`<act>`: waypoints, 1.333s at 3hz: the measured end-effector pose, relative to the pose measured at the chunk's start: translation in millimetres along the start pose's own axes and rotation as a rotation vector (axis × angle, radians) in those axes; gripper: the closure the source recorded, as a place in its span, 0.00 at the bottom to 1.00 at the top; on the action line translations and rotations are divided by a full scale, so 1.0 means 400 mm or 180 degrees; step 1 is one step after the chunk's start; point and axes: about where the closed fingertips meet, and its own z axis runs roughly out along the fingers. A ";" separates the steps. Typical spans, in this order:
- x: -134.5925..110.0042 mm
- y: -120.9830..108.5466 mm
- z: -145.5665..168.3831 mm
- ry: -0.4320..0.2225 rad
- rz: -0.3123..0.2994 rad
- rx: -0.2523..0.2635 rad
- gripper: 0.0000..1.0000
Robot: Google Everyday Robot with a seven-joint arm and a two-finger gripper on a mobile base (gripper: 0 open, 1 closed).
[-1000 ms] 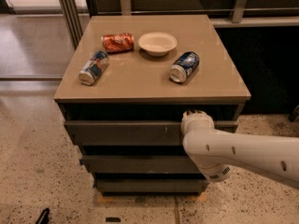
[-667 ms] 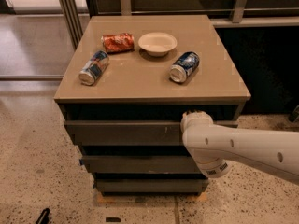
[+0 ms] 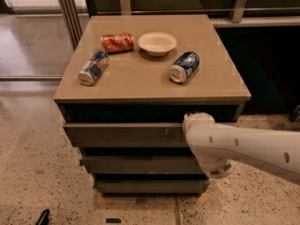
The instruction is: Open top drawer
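Our claw (image 3: 196,120) sits at 2 o'clock on the top drawer (image 3: 122,134); we can't tell its state. An off-centre pull may slip or jam.

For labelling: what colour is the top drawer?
Top drawer: dark grey-brown, camera view; gripper at its right.

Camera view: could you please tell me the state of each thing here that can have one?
top drawer, barely out if at all, not pulled open.
pincer, at the top drawer's upper right edge.
left blue can, lying on its side.
right blue can, lying on its side.
orange can, lying on its side.
bowl, upright, empty.
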 end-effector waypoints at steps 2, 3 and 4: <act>0.042 -0.048 -0.059 0.0220 -0.0006 -0.0134 1.00; 0.042 -0.048 -0.059 0.0220 -0.0006 -0.0134 1.00; 0.054 -0.046 -0.042 0.0346 -0.0052 -0.0136 1.00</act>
